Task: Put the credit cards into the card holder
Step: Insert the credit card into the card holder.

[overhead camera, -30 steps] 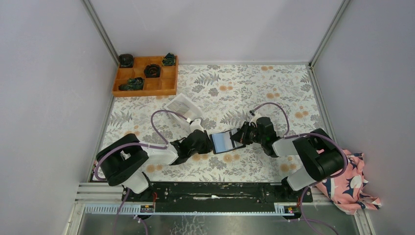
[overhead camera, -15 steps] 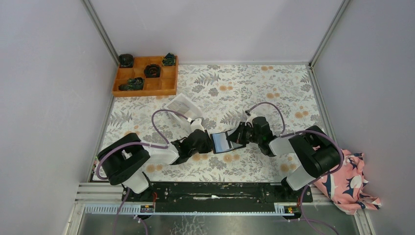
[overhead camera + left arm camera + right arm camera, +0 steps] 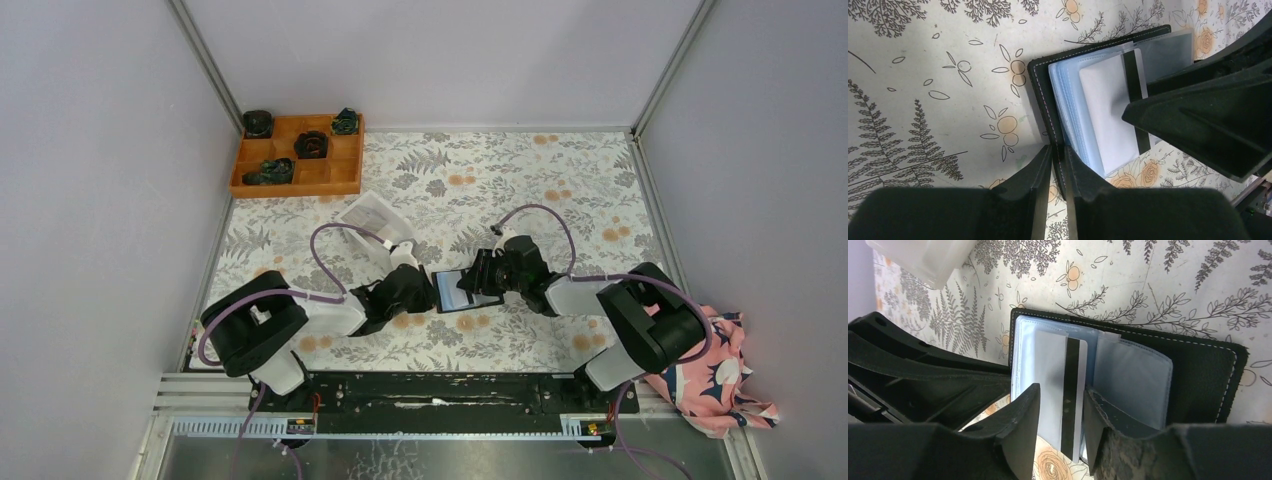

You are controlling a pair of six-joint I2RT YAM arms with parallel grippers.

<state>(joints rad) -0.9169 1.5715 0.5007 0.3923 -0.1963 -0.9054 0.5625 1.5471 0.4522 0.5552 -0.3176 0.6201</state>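
Lying open before you: black card holder [image 3: 1198, 375], pale-blue sleeves | white striped credit card [image 3: 1045, 370] half in | left fingers [image 3: 1040, 192] pinch cover | right fingers [image 3: 1020, 432] apart.

card holder [image 3: 455, 290] open mid-table, credit card [image 3: 1047, 371] partly in it, tray [image 3: 375, 218] behind, compartmented box [image 3: 298, 155] far left

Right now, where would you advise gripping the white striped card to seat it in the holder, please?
Take the card by its long, striped edge nearest the right gripper, approaching across its width from that side. That edge lies bare between the open fingers, whereas its far edge sits among the card holder's clear sleeves.
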